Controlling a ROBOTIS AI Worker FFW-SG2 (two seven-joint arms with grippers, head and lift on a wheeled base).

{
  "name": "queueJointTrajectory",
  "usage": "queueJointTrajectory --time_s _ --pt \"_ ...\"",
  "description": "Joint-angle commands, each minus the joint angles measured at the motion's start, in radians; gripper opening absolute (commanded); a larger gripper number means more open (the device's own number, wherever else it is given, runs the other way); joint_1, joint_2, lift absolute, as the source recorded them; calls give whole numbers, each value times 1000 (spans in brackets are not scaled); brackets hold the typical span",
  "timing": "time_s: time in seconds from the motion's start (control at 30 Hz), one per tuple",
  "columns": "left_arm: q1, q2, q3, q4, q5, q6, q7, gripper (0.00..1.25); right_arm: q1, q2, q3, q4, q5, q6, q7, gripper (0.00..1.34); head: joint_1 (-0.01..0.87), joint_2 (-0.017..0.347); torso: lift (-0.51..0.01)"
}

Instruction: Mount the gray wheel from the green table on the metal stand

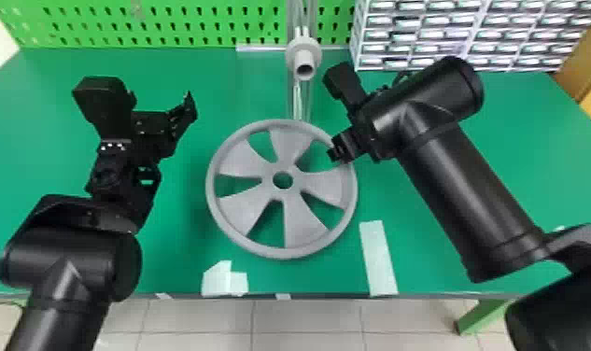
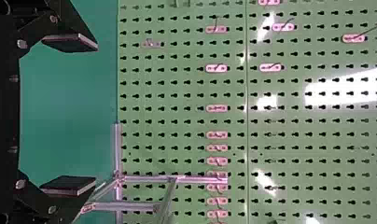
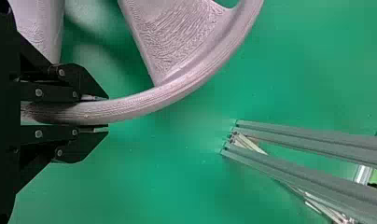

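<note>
The gray wheel [image 1: 291, 228], with broad spokes and a center hole, is over the middle of the green table [image 1: 177, 242]. My right gripper [image 1: 338, 151] is at its far right rim; in the right wrist view the right gripper [image 3: 100, 113] is shut on the wheel's rim [image 3: 144, 103], one finger on each side. Behind the wheel the metal stand [image 1: 300, 100] rises, a round gray hub [image 1: 303, 53] on it facing forward. Left of the wheel and apart from it is my left gripper [image 1: 182, 116]; in the left wrist view the left gripper [image 2: 91, 114] is open with nothing between its fingers.
Behind the table stands a green pegboard [image 1: 168, 23], with a rack of small drawers [image 1: 448, 35] at the back right. Pale tape pieces [image 1: 378, 259] lie near the table's front edge. In the right wrist view the stand's metal bars [image 3: 308, 140] are near the wheel.
</note>
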Motion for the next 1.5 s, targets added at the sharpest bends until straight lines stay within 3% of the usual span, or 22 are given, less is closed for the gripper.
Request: queueJointTrajectory --time_s 0.0,0.4,0.77,1.1,1.47 --pt "7 0 -2 -26 0 0 17 986 21 -1 -22 -64 25 36 0 150 867 52 -100" --pt "10 0 -2 -31 -2 2 31 960 70 -16 -36 -171 37 131 0 150 867 52 -100" --pt "12 0 -3 -42 0 2 37 948 111 -42 -22 -340 32 202 2 150 867 52 -100" --pt "75 0 -14 -175 0 26 118 870 194 -50 -67 -472 29 180 0 150 867 52 -100" --pt "175 0 -42 -286 9 26 149 853 277 -44 -87 -552 29 78 0 150 867 52 -100"
